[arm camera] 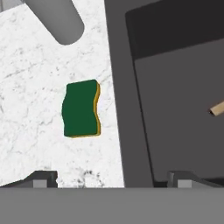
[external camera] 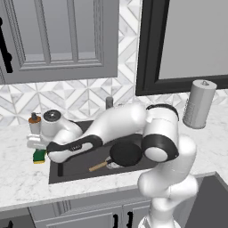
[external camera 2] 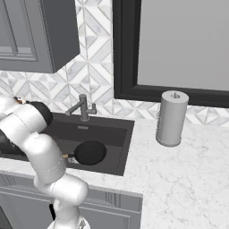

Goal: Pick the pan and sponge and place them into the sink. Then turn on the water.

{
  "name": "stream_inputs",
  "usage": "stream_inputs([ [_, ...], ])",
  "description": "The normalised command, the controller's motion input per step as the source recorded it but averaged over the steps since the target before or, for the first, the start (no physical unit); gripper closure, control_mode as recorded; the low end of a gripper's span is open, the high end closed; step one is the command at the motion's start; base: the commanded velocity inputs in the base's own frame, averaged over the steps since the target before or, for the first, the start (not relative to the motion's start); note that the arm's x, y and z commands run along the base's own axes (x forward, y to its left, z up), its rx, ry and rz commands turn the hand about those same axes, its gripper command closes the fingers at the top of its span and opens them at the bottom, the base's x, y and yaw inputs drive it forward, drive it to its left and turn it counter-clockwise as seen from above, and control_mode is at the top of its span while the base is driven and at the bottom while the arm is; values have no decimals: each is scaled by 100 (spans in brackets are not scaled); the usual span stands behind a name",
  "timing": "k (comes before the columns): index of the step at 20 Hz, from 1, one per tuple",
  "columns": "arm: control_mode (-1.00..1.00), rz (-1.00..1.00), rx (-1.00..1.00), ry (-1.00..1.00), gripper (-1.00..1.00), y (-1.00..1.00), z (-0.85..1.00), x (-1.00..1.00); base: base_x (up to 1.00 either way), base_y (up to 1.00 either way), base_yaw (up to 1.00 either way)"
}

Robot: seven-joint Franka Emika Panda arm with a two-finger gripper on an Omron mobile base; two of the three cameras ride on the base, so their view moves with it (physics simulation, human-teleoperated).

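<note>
Sponge [arm camera: 81,109] flat on marble counter [arm camera: 30,87], just beside sink [arm camera: 175,109] rim — under pincer [arm camera: 111,179], toward one fingertip, untouched. Pincer jaws spread wide, empty. Pan [external camera: 125,154] inside sink, wooden handle pointing left. Arm folded low, reaching left across basin — hand over counter edge.

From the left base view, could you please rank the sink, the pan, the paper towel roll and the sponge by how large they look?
1. sink, largest, though the arm covers part of it
2. paper towel roll
3. pan, close to the roll, so unsure
4. sponge, smallest
</note>
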Motion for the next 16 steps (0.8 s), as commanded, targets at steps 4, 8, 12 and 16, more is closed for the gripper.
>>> stream_inputs([
  [4,-100,0,-7,1,-100,32,-23,23,0,0,0],
  [8,-100,0,-8,1,-100,32,-19,24,0,0,0],
  [12,-100,0,-11,0,-100,43,0,16,0,0,0],
  [16,-100,0,-9,0,-100,27,0,11,0,0,0],
])
